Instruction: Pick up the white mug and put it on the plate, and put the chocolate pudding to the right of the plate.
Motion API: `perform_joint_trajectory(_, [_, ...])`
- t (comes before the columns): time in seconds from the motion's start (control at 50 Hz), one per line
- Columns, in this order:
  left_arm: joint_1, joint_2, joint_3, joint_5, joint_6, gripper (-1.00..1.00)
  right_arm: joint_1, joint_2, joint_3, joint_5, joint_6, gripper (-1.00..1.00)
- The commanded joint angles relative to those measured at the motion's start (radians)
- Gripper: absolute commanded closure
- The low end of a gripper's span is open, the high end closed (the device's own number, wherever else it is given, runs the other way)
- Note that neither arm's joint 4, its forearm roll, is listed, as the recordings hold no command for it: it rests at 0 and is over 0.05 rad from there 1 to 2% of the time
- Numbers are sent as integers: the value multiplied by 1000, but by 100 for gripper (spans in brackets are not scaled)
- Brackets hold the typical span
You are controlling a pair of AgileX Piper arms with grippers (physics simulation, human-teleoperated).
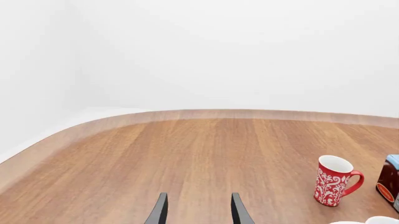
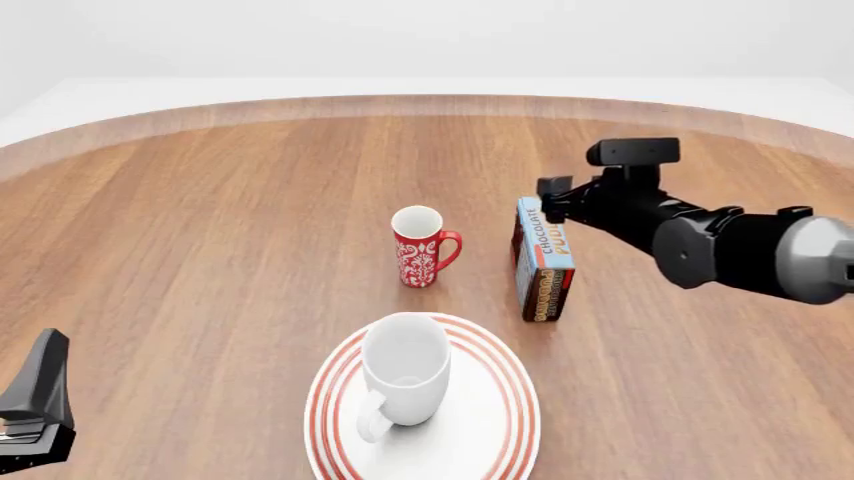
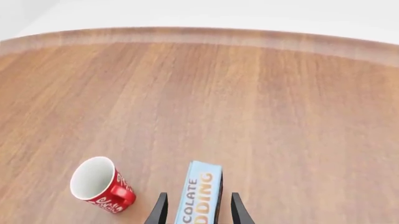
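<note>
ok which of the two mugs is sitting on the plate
The white mug: plain and wide, it stands on the red-ringed plate. The red mug, slimmer and patterned, stands on the bare table beyond the plate.

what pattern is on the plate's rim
Concentric red rings on the white plate, seen best in the front view.

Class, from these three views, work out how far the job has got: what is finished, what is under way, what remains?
Done: the white mug stands upright on the plate. Under way: the right gripper is open above the chocolate pudding, not yet around it. Left: the carton stands behind the plate's right edge, beside the red mug, so it must come right of the plate. The left gripper is open, idle.
</note>
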State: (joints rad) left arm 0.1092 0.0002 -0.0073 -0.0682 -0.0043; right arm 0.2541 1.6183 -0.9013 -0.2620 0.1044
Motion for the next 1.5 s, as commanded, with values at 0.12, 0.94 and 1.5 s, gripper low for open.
perform_joint_trajectory(0.12, [-3,0,-2,3,-11,-100,13,33,-18,8,-8,-100])
perform_joint_trajectory(0.94, [-5,0,-1,2,-9,-100,30,109,-45,26,13,-100])
perform_joint_trajectory(1.5, [-6,0,0,4,-11,-100,21,115,-33,20,24,-100])
